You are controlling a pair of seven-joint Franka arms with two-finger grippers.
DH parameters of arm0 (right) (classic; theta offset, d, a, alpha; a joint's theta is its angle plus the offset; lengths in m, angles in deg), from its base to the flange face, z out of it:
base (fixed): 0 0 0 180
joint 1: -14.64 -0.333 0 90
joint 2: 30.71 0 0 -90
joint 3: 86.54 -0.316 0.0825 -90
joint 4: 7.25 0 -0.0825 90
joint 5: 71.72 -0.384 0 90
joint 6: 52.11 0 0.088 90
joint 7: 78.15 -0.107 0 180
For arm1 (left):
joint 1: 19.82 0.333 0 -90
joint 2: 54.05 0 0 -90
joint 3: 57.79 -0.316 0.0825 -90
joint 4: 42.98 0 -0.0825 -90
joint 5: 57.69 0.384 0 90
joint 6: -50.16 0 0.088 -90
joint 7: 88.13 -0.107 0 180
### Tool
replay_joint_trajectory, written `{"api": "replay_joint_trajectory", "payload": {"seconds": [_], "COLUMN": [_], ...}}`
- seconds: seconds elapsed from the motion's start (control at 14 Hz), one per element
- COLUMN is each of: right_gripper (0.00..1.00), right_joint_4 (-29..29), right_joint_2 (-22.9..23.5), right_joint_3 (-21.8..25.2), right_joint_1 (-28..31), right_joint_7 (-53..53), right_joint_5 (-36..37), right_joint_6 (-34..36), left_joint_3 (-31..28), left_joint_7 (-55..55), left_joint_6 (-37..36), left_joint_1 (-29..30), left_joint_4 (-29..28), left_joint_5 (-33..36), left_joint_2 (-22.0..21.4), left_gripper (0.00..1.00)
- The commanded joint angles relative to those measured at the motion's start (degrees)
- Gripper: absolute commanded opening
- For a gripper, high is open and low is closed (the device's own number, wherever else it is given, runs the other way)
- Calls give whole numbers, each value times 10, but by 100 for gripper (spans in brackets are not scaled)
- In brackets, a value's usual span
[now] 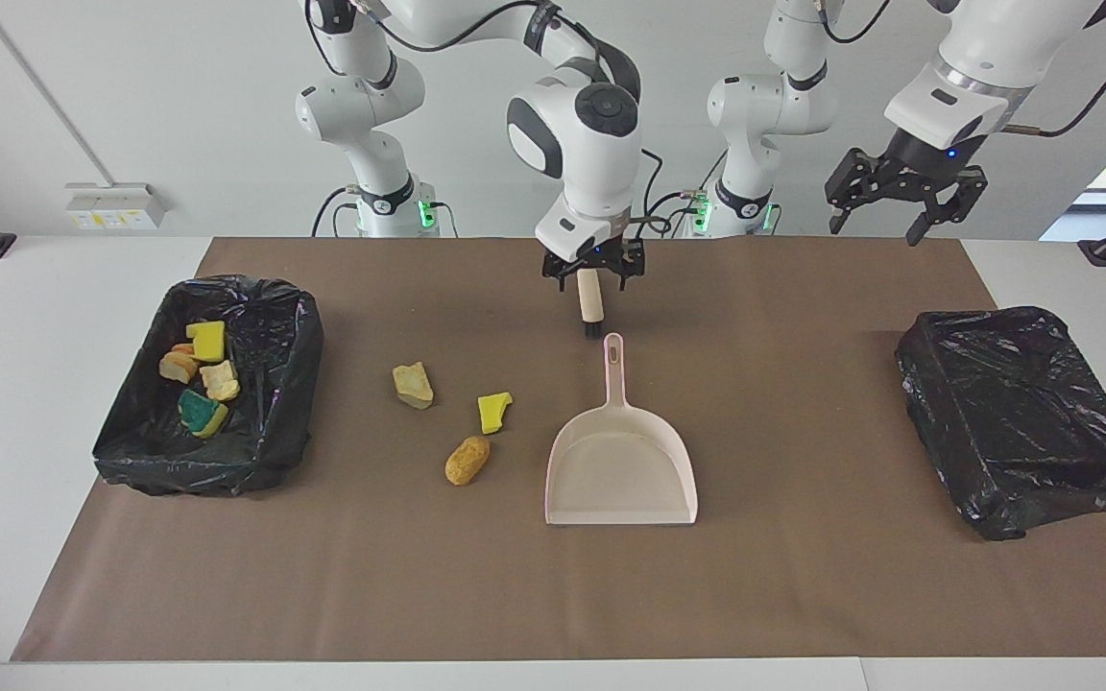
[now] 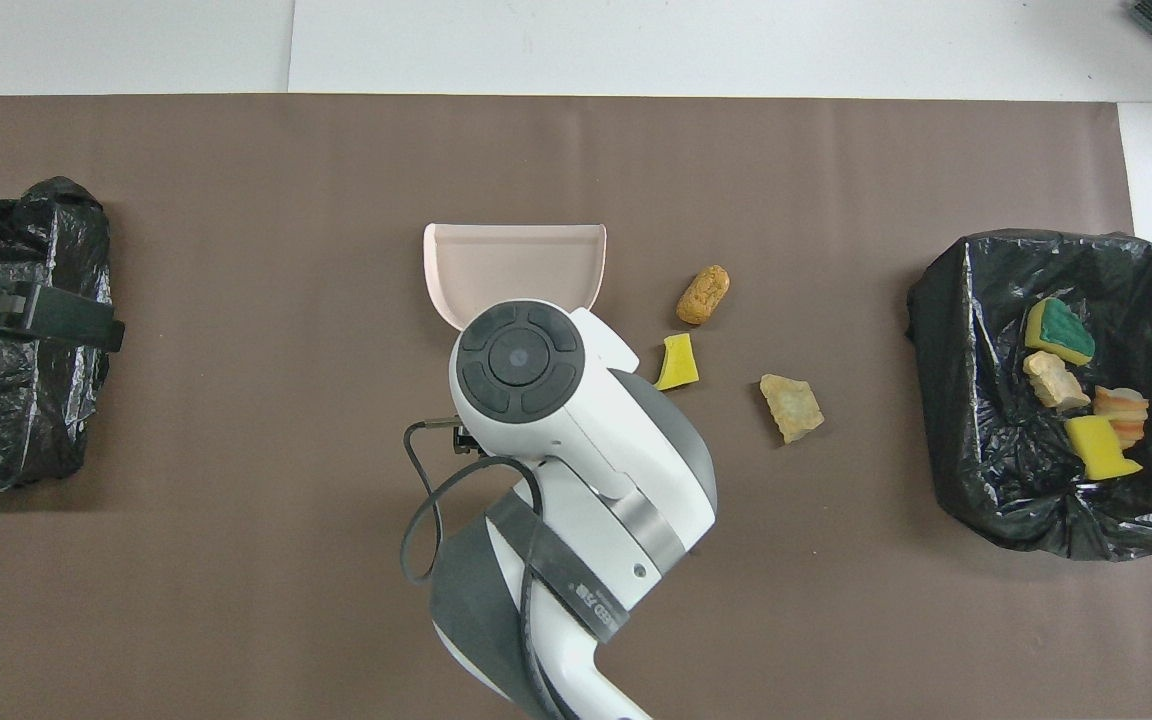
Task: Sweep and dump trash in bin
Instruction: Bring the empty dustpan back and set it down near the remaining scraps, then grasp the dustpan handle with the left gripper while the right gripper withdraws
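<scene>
Well, I take the pale pink plastic dustpan [image 1: 620, 472] as my landmark: it lies flat on the brown table mat [image 1: 803, 595], handle pointing toward the robots. Well apart from it, at the right arm's end of the table, sits the open bin lined with a black plastic bag [image 1: 270, 437]. I count four scraps inside it: a yellow sponge block [image 1: 207, 340], an orange-brown bread slice [image 1: 177, 365], a tan crumbly piece [image 1: 221, 381] and a green-backed yellow sponge [image 1: 198, 411]. Between that bin and the dustpan three scraps lie on the mat. The tan bread-like chunk [image 1: 413, 385] is the one farthest from the pan. The small yellow sponge chunk [image 1: 492, 412] is near the pan's side, and the orange-brown oval bread roll [image 1: 467, 461] lies just beside that sponge, a little farther from the robots. The right gripper [image 1: 593, 276] hangs in the air clear of the dustpan's handle tip, its fingers spread. The beige-handled brush [image 1: 590, 299] shows directly below it, on the robots' side of the pan. The fingers do not touch the brush. Toward the left arm's end, the left gripper [image 1: 899, 206] waits raised with its fingers spread wide, holding nothing. Well apart from the dustpan on that same side rests the second black-bagged bin [image 1: 1023, 413].
</scene>
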Motion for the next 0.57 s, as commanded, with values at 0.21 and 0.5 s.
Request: {"api": "replay_joint_trajectory", "payload": {"seconds": [0.21, 0.5], "right_gripper": [100, 100], "right_joint_4": [-259, -333], "right_joint_2": [-165, -152], "right_joint_3": [0, 0], "right_joint_1": [-59, -112], "right_joint_7": [2, -22], "right_joint_5": [-111, -112], "right_joint_6": [-108, -196], "left_joint_3": [-6, -7], "left_joint_7": [80, 146], "left_joint_6": [126, 180], "left_joint_1": [-101, -157], "left_joint_4": [-81, -83], "left_joint_5": [-4, -2], "left_joint_2": [27, 96], "left_gripper": [100, 100]}}
